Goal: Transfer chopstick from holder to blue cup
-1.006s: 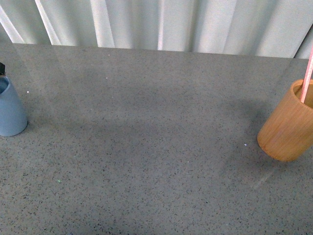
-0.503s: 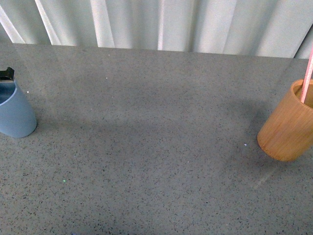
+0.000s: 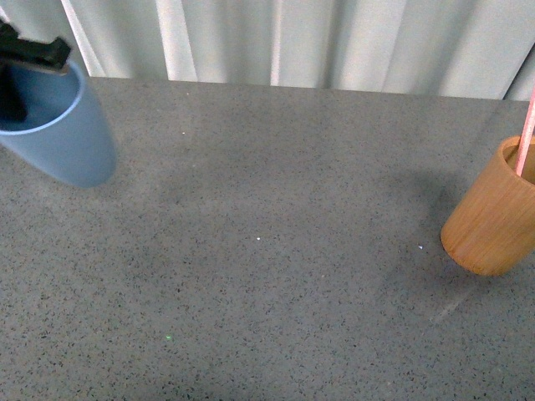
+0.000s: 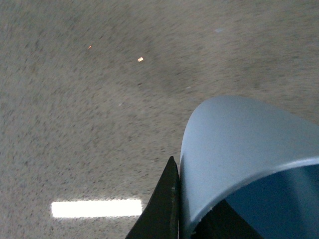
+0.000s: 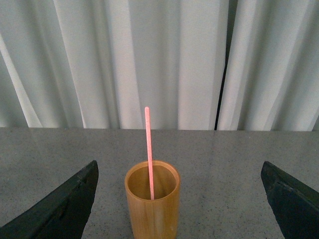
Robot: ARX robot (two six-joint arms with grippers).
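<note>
The blue cup [image 3: 58,125] hangs tilted above the table at the far left, held by its rim in my left gripper [image 3: 29,63], which is shut on it. In the left wrist view the cup [image 4: 239,149] fills the lower right, with one black finger [image 4: 162,209] pressed against its outer wall. The bamboo holder [image 3: 491,213] stands at the right edge with the pinkish-red chopstick [image 3: 525,138] upright inside. In the right wrist view the holder [image 5: 152,204] and chopstick [image 5: 148,149] sit between the wide-open fingers of my right gripper [image 5: 179,204], which holds nothing.
The grey speckled table [image 3: 267,267] runs between the cup and the holder. White curtains [image 3: 292,38] hang behind the table's far edge.
My left gripper has lifted the blue cup off the table and carried it up and to the right. The holder and chopstick have not moved.
</note>
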